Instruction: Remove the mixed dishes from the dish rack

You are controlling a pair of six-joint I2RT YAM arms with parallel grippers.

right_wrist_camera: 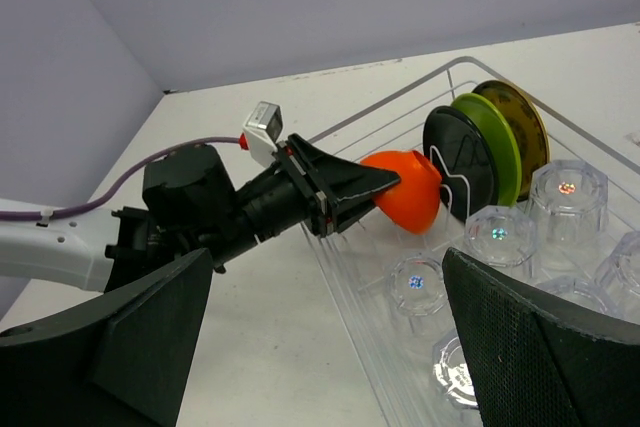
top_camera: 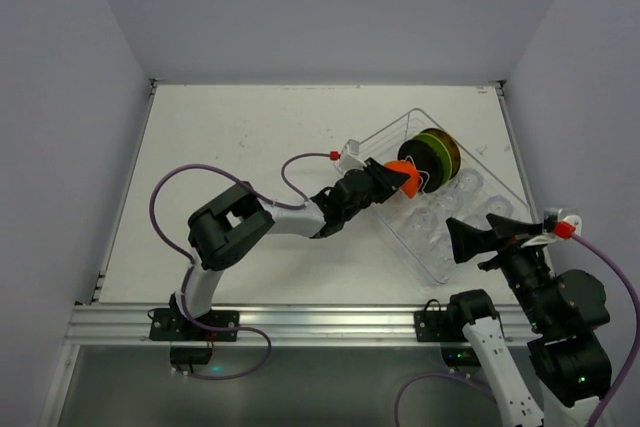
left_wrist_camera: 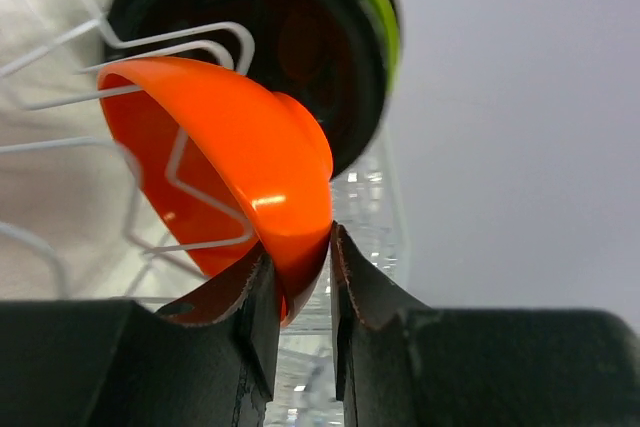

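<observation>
The small orange bowl (top_camera: 402,175) stands on edge at the front of the wire holder (left_wrist_camera: 170,47) in the clear dish rack (top_camera: 480,152). My left gripper (top_camera: 395,179) reaches in from the left and is shut on the bowl's rim (left_wrist_camera: 240,167), one finger inside and one outside. Behind the bowl stand a black plate (right_wrist_camera: 455,162), a lime-green plate (right_wrist_camera: 490,147) and an olive-yellow plate (right_wrist_camera: 515,122). Several clear cups (right_wrist_camera: 565,192) sit upside down in the rack's near half. My right gripper (top_camera: 487,232) hangs open at the rack's near right side, holding nothing.
The rack lies at an angle on the right half of the white table (top_camera: 250,147), whose left half is bare. The rack's near wall (right_wrist_camera: 390,347) is lower than the right fingers. Grey walls enclose the table on three sides.
</observation>
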